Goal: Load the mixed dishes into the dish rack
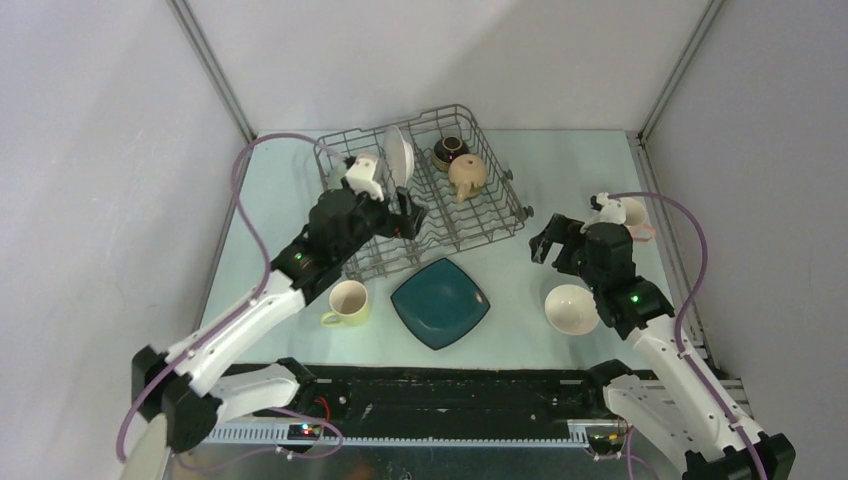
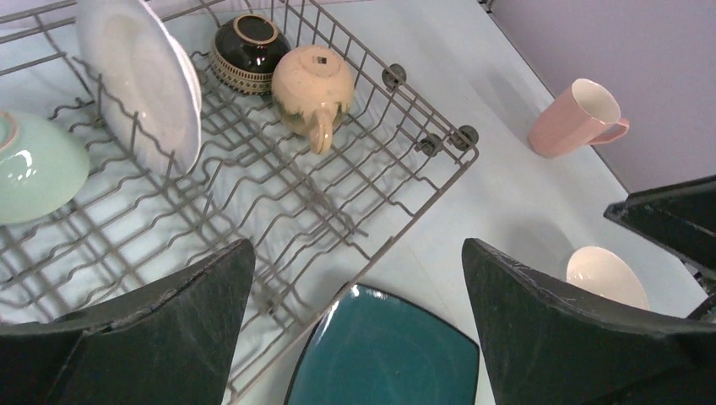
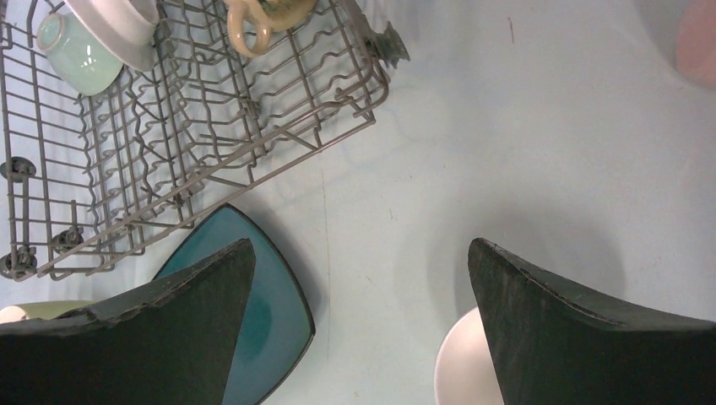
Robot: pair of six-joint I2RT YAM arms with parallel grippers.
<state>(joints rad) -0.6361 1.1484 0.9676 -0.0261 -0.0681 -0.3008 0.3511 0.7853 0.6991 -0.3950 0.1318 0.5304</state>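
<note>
**Both arms over the table, dishes partly loaded.** Your left gripper [image 2: 356, 251] hangs over the near part of the dish rack [image 2: 338, 211], jaws spread wide with nothing between them. Ahead of it and to its left, the white round plate [image 2: 139, 80] stands on edge among the tines, with the pale green bowl [image 2: 34, 164] further left. Straight ahead sit the brown bowl [image 2: 247, 51] and the tan mug [image 2: 312, 84], both showing their bases. Below its fingertips, just outside the rack's rim, the teal square plate [image 2: 380, 359] lies flat on the table [image 2: 507, 202]. The yellow mug [image 1: 348, 302] stands behind it, beside the forearm. Your right gripper [image 3: 361, 246] is likewise wide open and empty above the table. The white bowl [image 3: 460, 367] lies just beside its right finger, on the inner side. The pink mug [image 2: 578, 116] stands ahead to its right, and the rack ahead to its left.
</note>
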